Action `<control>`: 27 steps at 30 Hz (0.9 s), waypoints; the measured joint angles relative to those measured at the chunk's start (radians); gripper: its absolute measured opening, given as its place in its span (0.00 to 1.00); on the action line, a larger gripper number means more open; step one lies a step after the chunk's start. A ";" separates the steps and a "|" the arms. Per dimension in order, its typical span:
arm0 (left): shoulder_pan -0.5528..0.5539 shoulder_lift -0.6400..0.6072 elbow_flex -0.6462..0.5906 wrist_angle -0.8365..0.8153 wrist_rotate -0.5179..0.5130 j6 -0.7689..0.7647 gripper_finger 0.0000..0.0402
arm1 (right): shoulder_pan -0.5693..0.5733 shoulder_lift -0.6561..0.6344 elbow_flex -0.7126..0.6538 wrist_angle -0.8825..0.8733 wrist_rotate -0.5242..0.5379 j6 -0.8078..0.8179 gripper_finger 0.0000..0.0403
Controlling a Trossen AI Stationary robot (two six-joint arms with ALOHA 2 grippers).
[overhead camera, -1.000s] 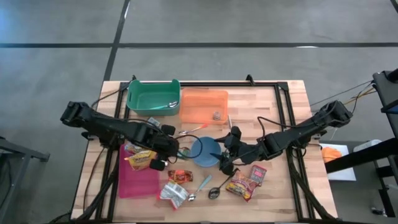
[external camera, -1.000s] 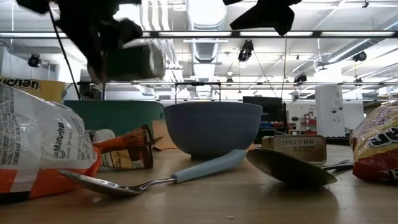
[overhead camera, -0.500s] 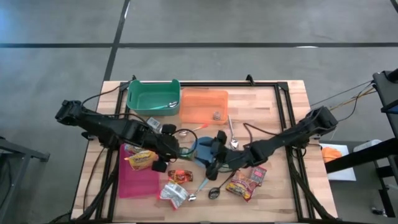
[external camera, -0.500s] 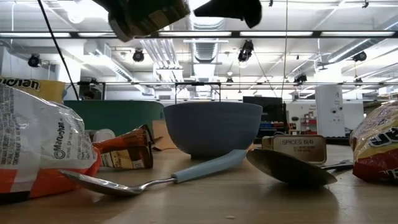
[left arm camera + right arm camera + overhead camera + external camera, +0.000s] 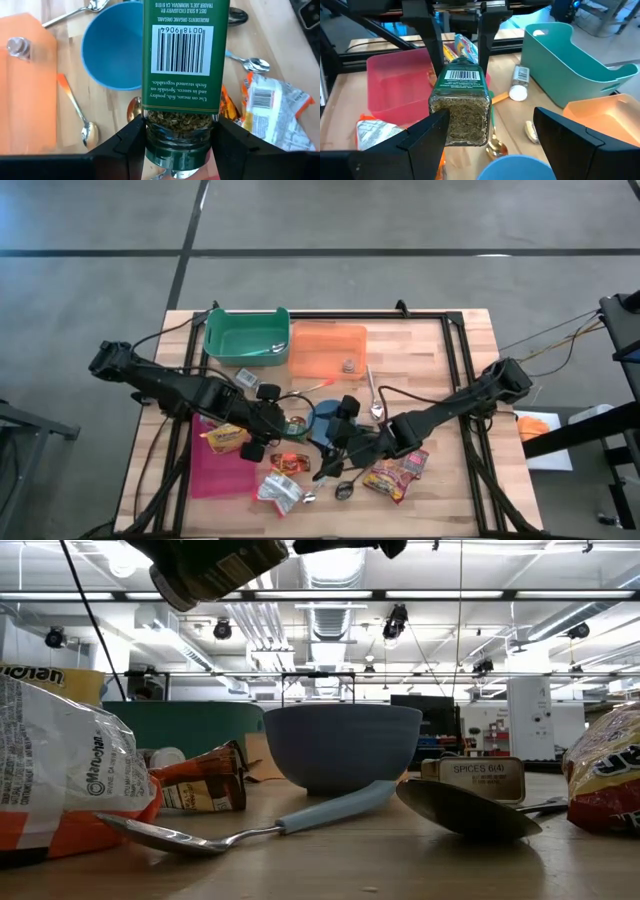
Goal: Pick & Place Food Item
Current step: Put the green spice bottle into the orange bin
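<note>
The counter [image 5: 440,350] is crowded: a teal bin [image 5: 246,335] and an orange tray [image 5: 328,350] at the far side, a pink tray [image 5: 222,470] on the left, a blue bowl [image 5: 325,420] in the middle, with snack packets and spoons strewn across the near half. The left gripper [image 5: 180,142] has its fingers clamped on a green-labelled herb jar [image 5: 185,55], holding it by one end, lifted clear of the counter and lying roughly level just beside the bowl. The right gripper [image 5: 490,132] hangs near the jar's free end, fingers spread wide with nothing between them.

The biggest risk, as I judge it, is a collision: both arms meet over the same small patch, and the jar sits almost between the right fingers. If this is a handover, a release before the right fingers close would drop the jar onto the bowl or the spoon [image 5: 230,830] below. The grip is at one end only, so the long body could pivot and slip. Any descent could also snag the red packet [image 5: 290,463] or the nearby spoons. Which container is meant for the jar cannot be told.
</note>
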 joint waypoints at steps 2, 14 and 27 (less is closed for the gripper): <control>-0.004 0.000 0.000 0.011 -0.007 -0.006 0.42 | 0.003 -0.001 0.000 0.000 0.004 0.009 0.73; -0.007 0.000 -0.001 0.010 -0.015 -0.001 0.42 | 0.010 -0.012 0.000 -0.039 -0.059 0.058 0.73; -0.007 -0.001 -0.006 0.027 -0.033 -0.006 0.42 | 0.021 -0.023 0.001 -0.039 -0.101 0.051 0.73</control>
